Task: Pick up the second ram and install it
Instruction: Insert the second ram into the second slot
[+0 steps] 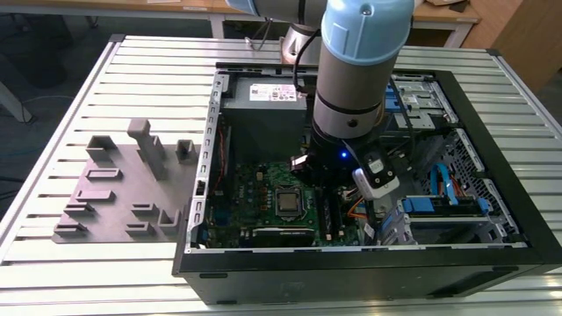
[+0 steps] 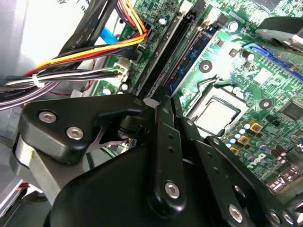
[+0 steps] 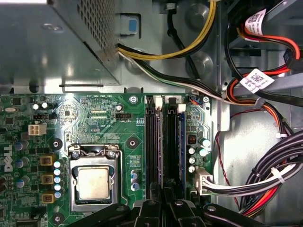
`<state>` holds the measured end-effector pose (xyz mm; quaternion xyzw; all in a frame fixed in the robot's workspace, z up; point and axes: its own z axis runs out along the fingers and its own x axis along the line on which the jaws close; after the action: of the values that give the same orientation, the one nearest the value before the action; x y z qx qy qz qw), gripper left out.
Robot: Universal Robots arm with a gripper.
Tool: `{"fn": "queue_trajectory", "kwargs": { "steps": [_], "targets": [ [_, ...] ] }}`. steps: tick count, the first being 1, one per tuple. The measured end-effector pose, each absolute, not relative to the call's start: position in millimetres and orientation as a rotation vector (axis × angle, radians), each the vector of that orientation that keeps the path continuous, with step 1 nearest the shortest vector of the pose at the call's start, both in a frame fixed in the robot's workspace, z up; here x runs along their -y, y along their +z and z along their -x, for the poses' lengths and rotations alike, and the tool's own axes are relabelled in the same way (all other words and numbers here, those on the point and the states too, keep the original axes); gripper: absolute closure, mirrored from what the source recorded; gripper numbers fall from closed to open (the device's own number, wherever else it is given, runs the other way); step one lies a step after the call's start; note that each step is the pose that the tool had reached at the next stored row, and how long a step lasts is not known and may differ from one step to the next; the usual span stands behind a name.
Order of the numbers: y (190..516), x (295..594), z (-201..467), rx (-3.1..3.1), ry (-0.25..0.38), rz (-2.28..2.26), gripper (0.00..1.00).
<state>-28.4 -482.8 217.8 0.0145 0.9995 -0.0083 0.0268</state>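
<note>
The second ram [image 3: 171, 142] stands edge-on in a motherboard slot [image 3: 152, 142], with the gripper [image 2: 160, 106] drawn narrow on its near end. We judge pick-up and carry done; we cannot tell if the stick is fully seated or the end clips closed. Room is tight: another stick [image 2: 189, 61] lies just beside, cables [image 3: 265, 184] on one side, the processor [image 3: 94, 182] on the other.

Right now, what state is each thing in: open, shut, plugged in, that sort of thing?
Computer case: open, side panel off.
Processor socket: clamped shut, chip bare.
Wire bundle: plugged into the board.
Memory slots: the one beside the gripper's is filled.
Gripper: low over the slots.
</note>
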Motion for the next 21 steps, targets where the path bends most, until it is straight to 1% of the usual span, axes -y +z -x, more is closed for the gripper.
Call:
{"fn": "queue_trajectory", "kwargs": {
  "steps": [15,21],
  "targets": [
    [215.8,481.8,27.1,-3.088,-0.028,-0.046,0.89],
    [217.4,481.8,27.0,-3.087,-0.042,-0.045,0.89]
  ]
}}
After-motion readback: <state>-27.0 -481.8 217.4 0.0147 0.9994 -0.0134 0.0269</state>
